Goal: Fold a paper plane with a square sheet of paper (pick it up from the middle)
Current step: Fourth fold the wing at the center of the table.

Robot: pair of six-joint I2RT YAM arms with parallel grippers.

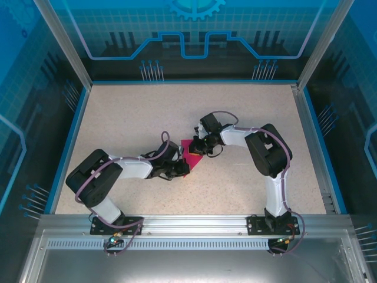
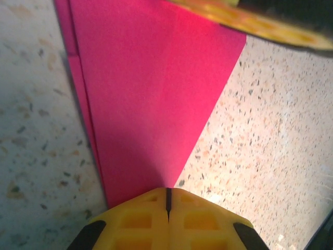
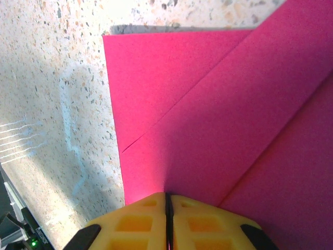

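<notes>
Speckled beige surface (image 1: 253,118) inside blue-lit panel walls (image 1: 194,41) carries the magenta sheet of paper (image 1: 189,146) at about its middle, well away from every edge and corner. The sheet is partly folded into overlapping layers: the left wrist view shows it (image 2: 151,94) tapering to a narrow point with layered edges along one side, and the right wrist view shows it (image 3: 218,120) with a diagonal flap lying over a squared corner. The left tool (image 1: 184,166) sits at the paper's near side; its yellow fingers are pressed together (image 2: 167,205) right where the narrow point ends. The right tool (image 1: 198,147) sits at the paper's far-right side, its fingers also pressed together (image 3: 168,208) on top of the paper, just inside its edge. Whether either tool actually nips the paper or only touches it, I cannot tell.
</notes>
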